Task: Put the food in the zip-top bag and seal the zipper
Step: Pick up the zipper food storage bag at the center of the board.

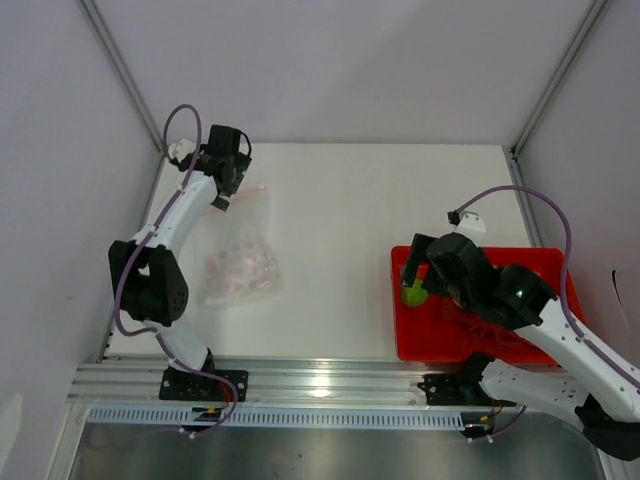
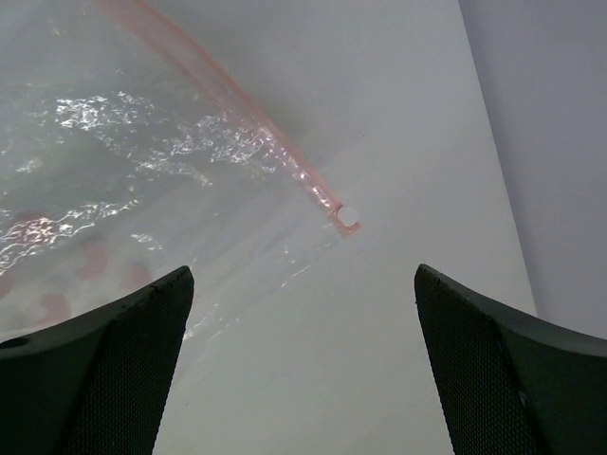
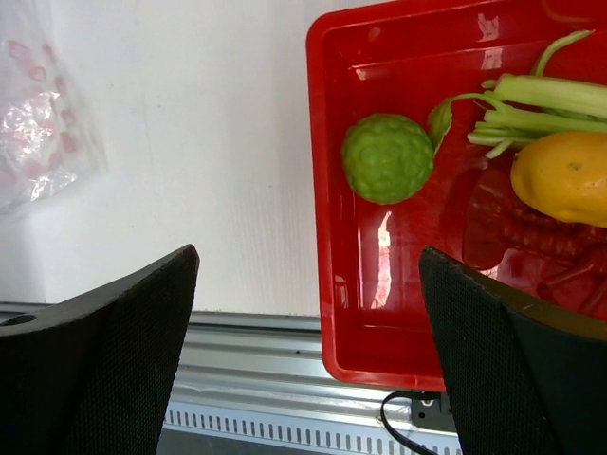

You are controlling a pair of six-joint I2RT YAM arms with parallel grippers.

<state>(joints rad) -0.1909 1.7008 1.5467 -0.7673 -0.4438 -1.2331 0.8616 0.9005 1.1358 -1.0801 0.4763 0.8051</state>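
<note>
Clear, crinkly plastic marks the zip-top bag (image 1: 240, 258), which lies flat on the left side of the desk (image 1: 340, 220), well apart from the food. Its pink-red zipper (image 2: 237, 114) runs along the mouth at the bag's far end. We see only small red markings through the film and no produce inside.

All the food sits in the red tray (image 1: 425, 340) at the near right: a bumpy round green fruit (image 3: 387, 158), a pale-green stalk (image 3: 545, 95) just beyond it, a yellow piece (image 3: 566, 177) to its right, and a dark red piece (image 3: 531, 242) partly under the yellow one.

The left fingers (image 2: 104, 370) are spread wide with nothing between them, hovering over the corner where the zipper ends. We judge they are placed there to take hold of the mouth and keep it open for loading.

The right fingers (image 3: 104, 360) are likewise spread and empty above the tray's left end, and the green fruit lies straight ahead of the gap. It is the piece nearest the bag and stands free of the others, so we take it as the first pick. No piece has been moved yet.
</note>
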